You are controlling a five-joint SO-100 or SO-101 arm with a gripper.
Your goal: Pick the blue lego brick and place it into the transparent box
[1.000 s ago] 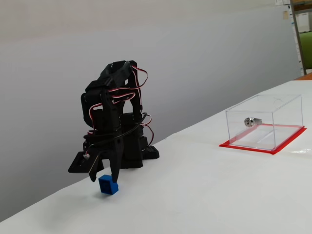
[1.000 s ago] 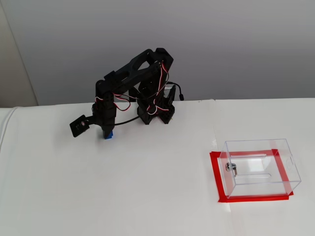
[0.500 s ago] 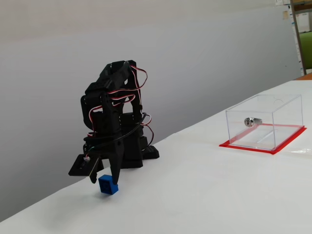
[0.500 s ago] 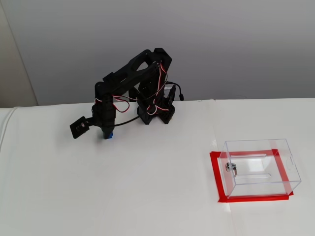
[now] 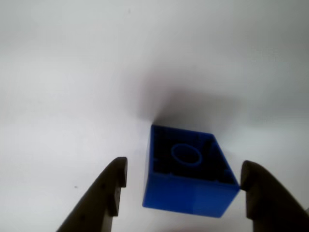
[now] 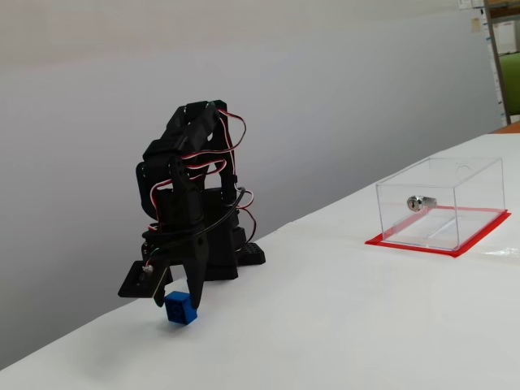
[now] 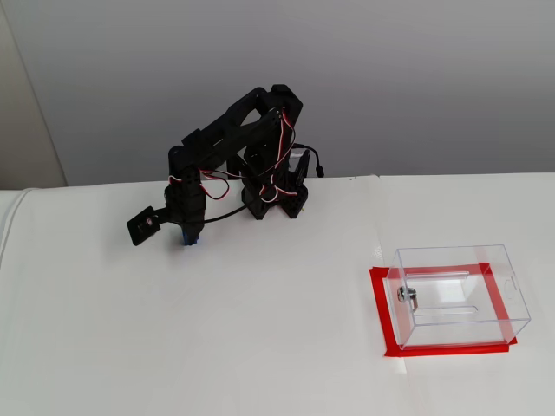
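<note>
The gripper (image 5: pixel 181 193) is held part open, with one finger seen on each side of the blue lego brick (image 5: pixel 189 171) in the wrist view, and a gap is left on both sides so the brick is not squeezed. The brick is set on the white bench (image 6: pixel 349 325) right under the gripper, with its hollow underside up. The transparent box (image 7: pixel 458 293) is placed on its red base well apart from the gripper, and a small silver cylinder (image 6: pixel 419 202) is seen inside it.
</note>
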